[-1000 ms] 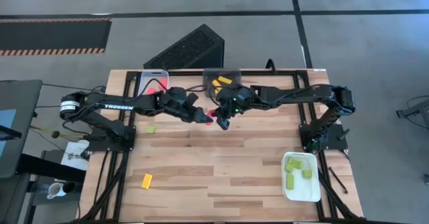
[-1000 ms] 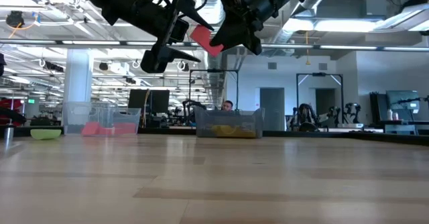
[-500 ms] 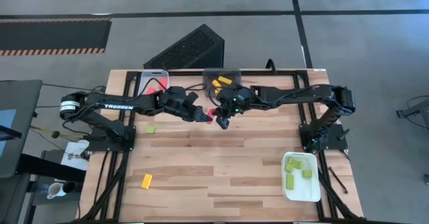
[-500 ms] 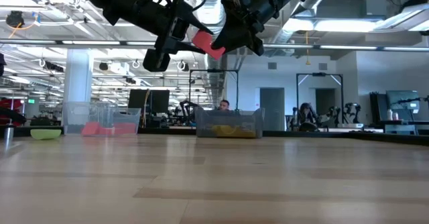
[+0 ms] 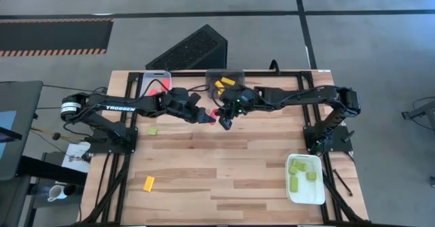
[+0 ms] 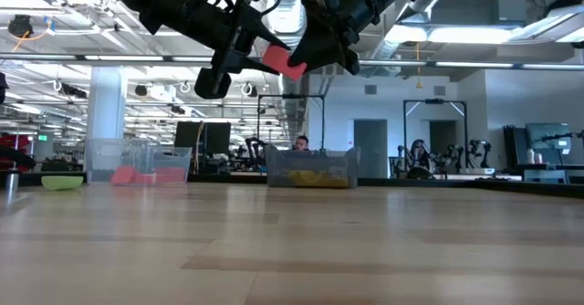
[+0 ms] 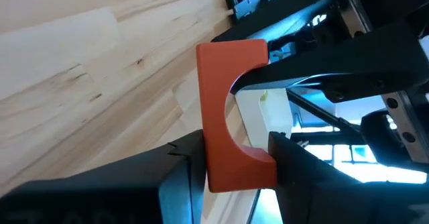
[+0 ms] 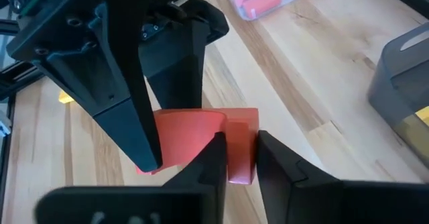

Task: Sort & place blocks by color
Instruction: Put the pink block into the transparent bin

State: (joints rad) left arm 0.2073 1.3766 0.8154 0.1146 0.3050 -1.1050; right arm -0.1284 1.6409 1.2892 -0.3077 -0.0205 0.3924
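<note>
A red arch-shaped block [image 5: 212,115] hangs in mid-air over the table's far middle, between my two grippers. My left gripper [image 5: 206,117] reaches it from the left and my right gripper [image 5: 223,120] from the right; both are shut on it. The low view shows the block [image 6: 281,58] high above the tabletop. A light green block [image 5: 153,130] lies flat on the table at the left. A yellow block [image 5: 149,182] lies flat near the front left. My left gripper pinches one end of the arch block [image 7: 236,172] between its two fingers, one on the flat back and one on the leg's end. The fingers come from the table's left, slanting slightly down. The block is clear of the table. My right gripper has the block's other end [image 8: 241,158] between its two fingers, which lie close against both sides with no gap showing. The fingers come from the table's right, slanting down. The block sits lifted clear between the two grippers.
At the far edge stand a clear tray [image 5: 145,83] with red blocks and a dark grey tray [image 5: 236,74] with yellow ones. A white tray [image 5: 304,194] with green blocks sits front right. Bare wood lies in the middle and front.
My left gripper has shut on the red block's end, its fingers drawing together around it in the low view. The block has stayed at the same height and place, and neither arm has shifted.
</note>
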